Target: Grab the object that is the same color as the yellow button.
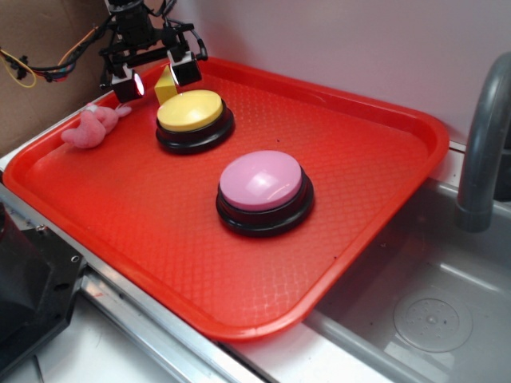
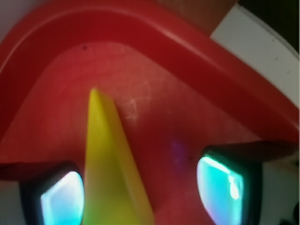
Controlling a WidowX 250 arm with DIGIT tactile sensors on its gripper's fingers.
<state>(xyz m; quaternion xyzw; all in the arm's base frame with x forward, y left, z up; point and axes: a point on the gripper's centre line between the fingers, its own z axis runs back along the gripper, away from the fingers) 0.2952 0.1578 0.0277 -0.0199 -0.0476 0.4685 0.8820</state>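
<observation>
The yellow block (image 1: 164, 86) stands on the red tray (image 1: 375, 191) just behind the yellow button (image 1: 190, 110), near the tray's far corner. It sits between the spread fingers of the gripper (image 1: 153, 80), nearer the left pad (image 2: 61, 199), its point up. Nothing is gripped yet.

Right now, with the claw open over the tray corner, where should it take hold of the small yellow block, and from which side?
Grip the yellow block low on its two sloped faces, coming straight down from above. It narrows to a sharp top, so a high grip would likely slip off. The claw already straddles it, behind the yellow button.
</observation>
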